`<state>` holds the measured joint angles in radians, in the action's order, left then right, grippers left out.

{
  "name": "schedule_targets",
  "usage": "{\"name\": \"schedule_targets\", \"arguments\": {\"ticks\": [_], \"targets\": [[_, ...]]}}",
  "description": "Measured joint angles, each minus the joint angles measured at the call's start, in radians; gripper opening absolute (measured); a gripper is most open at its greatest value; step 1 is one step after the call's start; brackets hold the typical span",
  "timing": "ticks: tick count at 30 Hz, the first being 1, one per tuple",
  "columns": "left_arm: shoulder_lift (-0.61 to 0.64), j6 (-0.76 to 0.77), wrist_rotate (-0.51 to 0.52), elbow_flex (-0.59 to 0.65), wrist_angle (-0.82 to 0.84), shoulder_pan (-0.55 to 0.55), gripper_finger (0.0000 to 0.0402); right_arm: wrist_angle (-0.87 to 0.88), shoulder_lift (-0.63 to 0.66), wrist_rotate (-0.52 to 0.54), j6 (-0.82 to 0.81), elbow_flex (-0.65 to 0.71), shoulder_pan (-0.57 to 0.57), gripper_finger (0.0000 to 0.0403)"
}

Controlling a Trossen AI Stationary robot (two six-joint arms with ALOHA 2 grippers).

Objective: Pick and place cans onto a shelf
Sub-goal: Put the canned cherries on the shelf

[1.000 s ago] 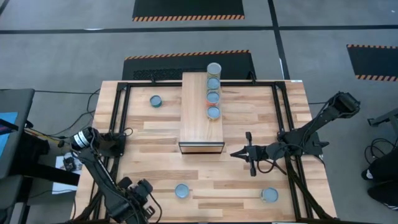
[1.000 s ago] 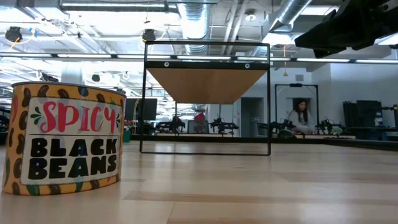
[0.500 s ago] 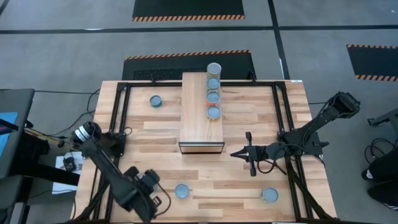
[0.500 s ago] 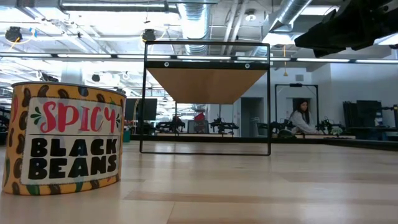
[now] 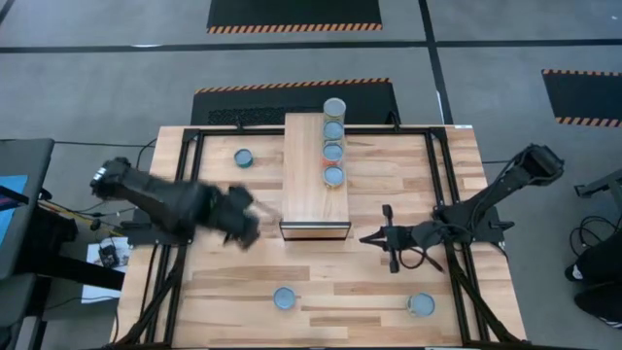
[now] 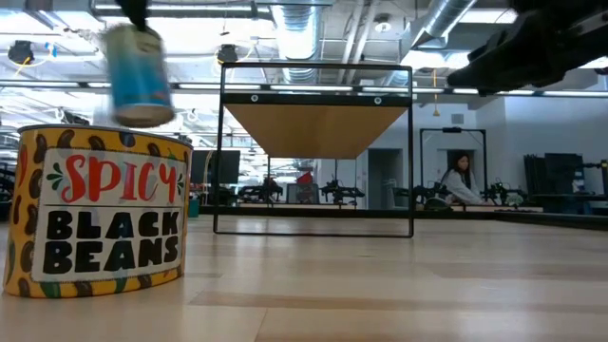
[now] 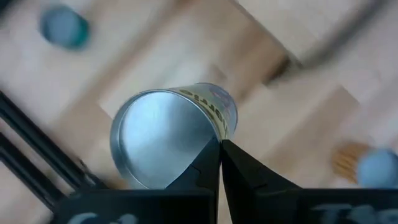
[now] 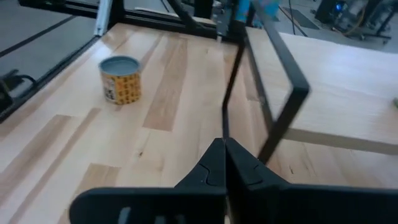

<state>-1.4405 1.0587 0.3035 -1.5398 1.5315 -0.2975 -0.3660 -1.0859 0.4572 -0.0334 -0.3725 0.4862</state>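
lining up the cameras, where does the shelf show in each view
High view: the shelf lies at the table's centre, a row of cans along its right edge.
Low view: centre, seen end-on.
Left wrist view: too blurred to tell.
Right wrist view: right half.
Shared landmark: its dark end frame.

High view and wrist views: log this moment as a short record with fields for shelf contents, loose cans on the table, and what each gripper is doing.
shelf: four cans in a row along its right edge
loose cans on table: three, far left, near centre, near right
left gripper: shut on held can, above the table, left of the shelf's near end
right gripper: shut, empty, right of the shelf
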Motion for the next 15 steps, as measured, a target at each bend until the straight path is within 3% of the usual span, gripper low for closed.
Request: {"name": "schedule_targets", "arguments": {"ticks": [7,15], "targets": [[0.043,-0.463,-0.035,-0.022,-0.05,0.4,0.0,0.018,0.002,-0.088,0.099,0.0,-0.128,0.0008],[-0.062,-0.856,-0.086,-0.257,-0.059,0.716,0.0,-0.019,0.043,-0.36,0.233,0.0,-0.403,0.0008]]}}
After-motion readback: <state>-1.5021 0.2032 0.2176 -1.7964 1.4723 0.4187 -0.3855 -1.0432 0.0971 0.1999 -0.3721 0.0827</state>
